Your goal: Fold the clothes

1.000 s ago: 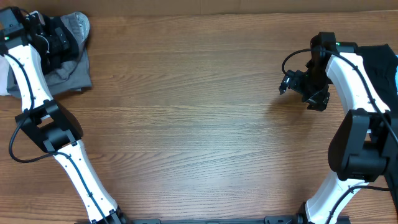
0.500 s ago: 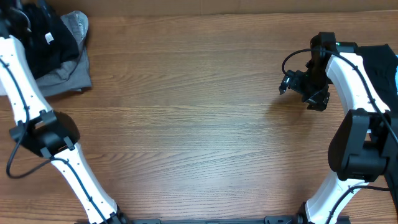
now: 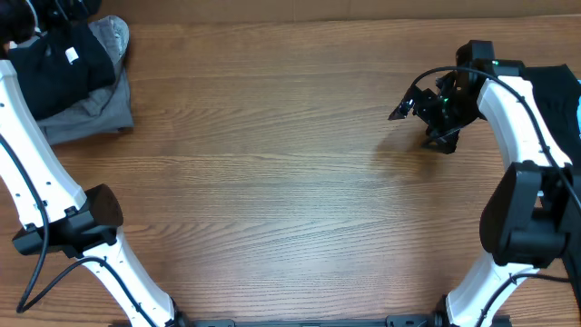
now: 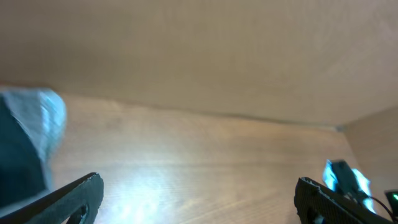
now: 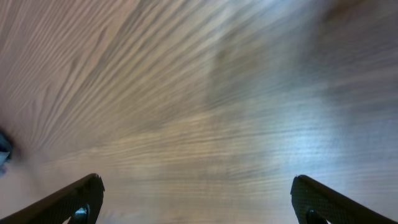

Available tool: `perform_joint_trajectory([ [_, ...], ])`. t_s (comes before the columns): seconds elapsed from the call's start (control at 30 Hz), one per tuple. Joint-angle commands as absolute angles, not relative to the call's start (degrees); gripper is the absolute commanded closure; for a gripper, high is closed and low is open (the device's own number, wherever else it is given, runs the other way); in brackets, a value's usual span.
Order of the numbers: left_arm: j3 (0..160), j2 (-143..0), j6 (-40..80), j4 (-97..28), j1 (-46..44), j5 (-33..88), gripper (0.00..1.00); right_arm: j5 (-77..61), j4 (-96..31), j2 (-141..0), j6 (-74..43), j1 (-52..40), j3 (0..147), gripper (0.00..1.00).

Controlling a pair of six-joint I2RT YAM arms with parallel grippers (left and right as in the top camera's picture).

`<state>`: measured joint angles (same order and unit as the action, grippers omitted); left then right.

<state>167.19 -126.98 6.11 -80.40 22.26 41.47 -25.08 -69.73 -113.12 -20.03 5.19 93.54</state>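
Observation:
A folded black garment (image 3: 53,74) lies on a grey garment (image 3: 95,116) at the table's far left corner. My left gripper (image 3: 64,9) is above and behind that pile at the frame's top edge. In the left wrist view it (image 4: 199,199) is open and empty, with the grey cloth (image 4: 46,118) and the black cloth (image 4: 17,158) at the left. My right gripper (image 3: 407,104) hovers over bare wood at the right. It is open and empty in the right wrist view (image 5: 196,199). A dark pile of clothes (image 3: 554,91) lies at the right edge behind the right arm.
The wooden table (image 3: 272,182) spans the view between the two arms. A light brown wall (image 4: 199,56) rises behind the table's far edge. A bit of blue fabric (image 3: 577,102) shows in the right pile.
My left gripper has risen off the black garment and moved back to the far left corner, leaving the garment on the grey one. My right gripper has tilted up and shifted slightly toward the back.

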Motion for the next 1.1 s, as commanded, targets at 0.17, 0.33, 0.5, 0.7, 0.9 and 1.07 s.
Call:
perform_joint_trajectory([
  [0.17,167.35,-127.2,6.87,-82.15,22.06,44.36,0.0,-15.16,-78.41,-85.56,-17.74,4.32,95.33,0.0],
  [0.33,167.35,-127.2,6.87,-82.13,22.06,44.36,0.0,-14.41,-82.04,-74.19,-17.76,4.29,95.33,0.0],
  [0.5,167.35,-127.2,6.87,-82.15,22.04,44.36,0.0,-14.39,-83.05,-66.94,-17.74,4.29,95.33,0.0],
  [0.7,167.35,-127.2,6.87,-82.13,22.04,44.36,0.0,-14.35,-84.27,-63.59,-17.39,4.29,95.33,0.0],
  [0.9,167.35,-127.2,6.87,-82.13,22.04,44.36,0.0,-12.86,-86.59,-62.57,-16.62,2.04,93.78,0.0],
  [1.07,167.35,-127.2,6.87,-82.13,22.04,44.36,0.0,-12.88,-66.74,-56.03,-15.99,-0.64,83.64,0.0],
])
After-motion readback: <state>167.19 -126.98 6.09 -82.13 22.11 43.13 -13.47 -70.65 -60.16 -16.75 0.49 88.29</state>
